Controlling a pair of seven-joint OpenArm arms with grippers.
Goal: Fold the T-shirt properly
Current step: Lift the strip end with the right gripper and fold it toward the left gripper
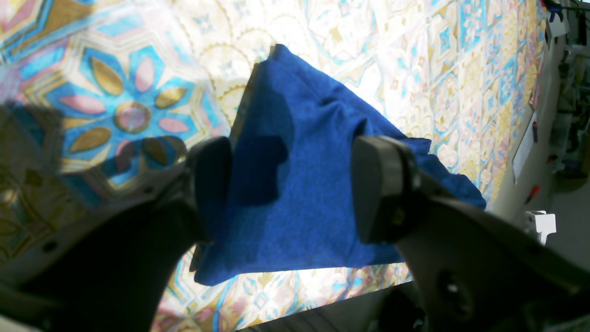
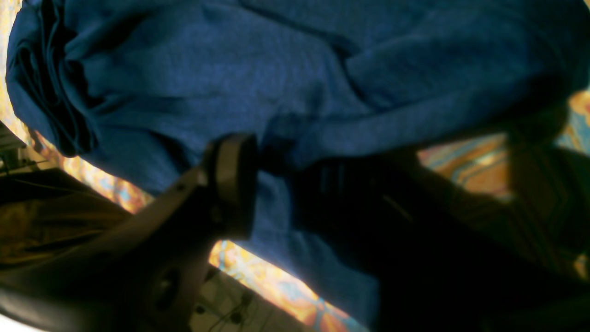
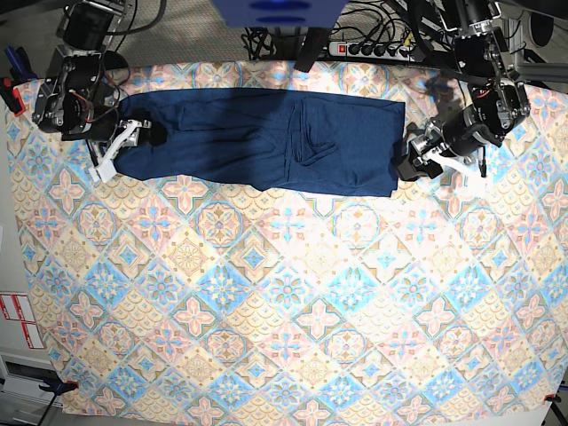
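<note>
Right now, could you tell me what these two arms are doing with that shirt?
They are folding the T-shirt, which lies as a long band across the patterned table cover. The left end effector sits open at one end of the band, its fingers apart above the cloth. The right end effector is at the other end, fingers straddling a fabric edge, not clamped.

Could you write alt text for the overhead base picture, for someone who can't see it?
A dark blue T-shirt lies stretched in a long band across the far part of a table covered in a colourful tile-patterned cloth. A robot arm sits at each end of it, the left pincer open just off one end and the right pincer open at the other.
</note>
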